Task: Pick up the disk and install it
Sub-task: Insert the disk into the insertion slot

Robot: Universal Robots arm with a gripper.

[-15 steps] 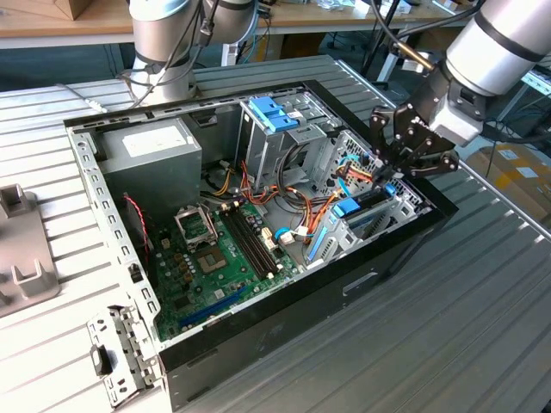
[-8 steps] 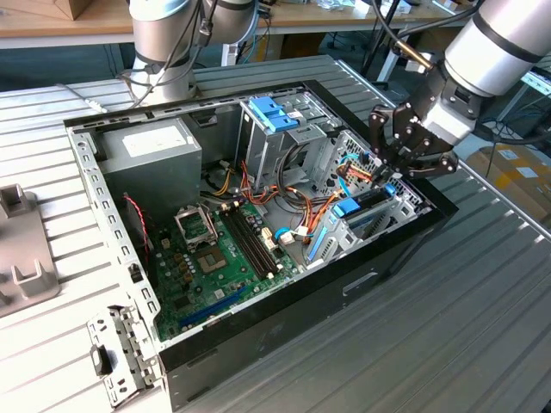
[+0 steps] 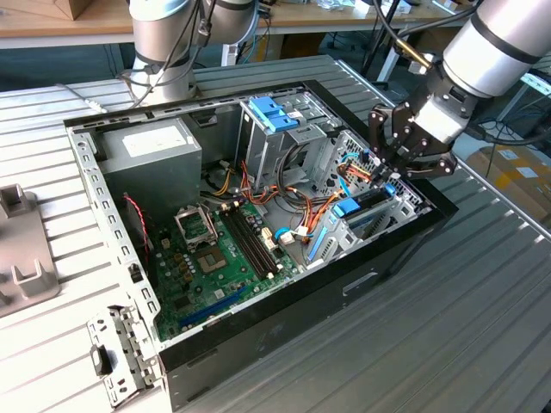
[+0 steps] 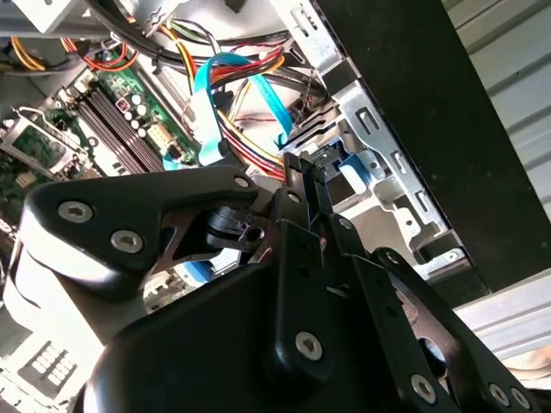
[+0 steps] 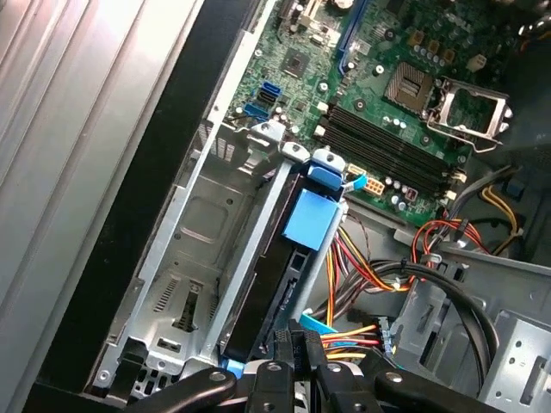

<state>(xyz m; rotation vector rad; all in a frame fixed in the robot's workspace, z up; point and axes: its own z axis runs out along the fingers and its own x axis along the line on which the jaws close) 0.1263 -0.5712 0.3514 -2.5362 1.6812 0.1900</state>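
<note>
The disk [image 3: 360,206] is a dark flat drive with bright blue rails and a blue tab. It stands on edge in the metal drive cage [image 5: 185,258] at the front corner of the open computer case, on the exterior view's right. In the first wrist view its dark body [image 5: 269,284] runs along the cage, the blue tab toward the motherboard. My gripper [image 3: 393,175] hangs just above the disk's outer end. The fingers [image 4: 303,185] are nearly closed, most likely on something thin, and point down at the disk's end [image 4: 351,172]. The gripper [image 5: 291,342] is at the disk's end, and I cannot tell whether it touches.
The case holds a green motherboard [image 3: 215,258], a grey power-supply box [image 3: 151,151], a pale blue bracket [image 3: 274,112] on the upper cage, and orange, red and blue cables [image 3: 303,205] beside the disk. A grey fixture [image 3: 21,249] lies on the exterior view's left.
</note>
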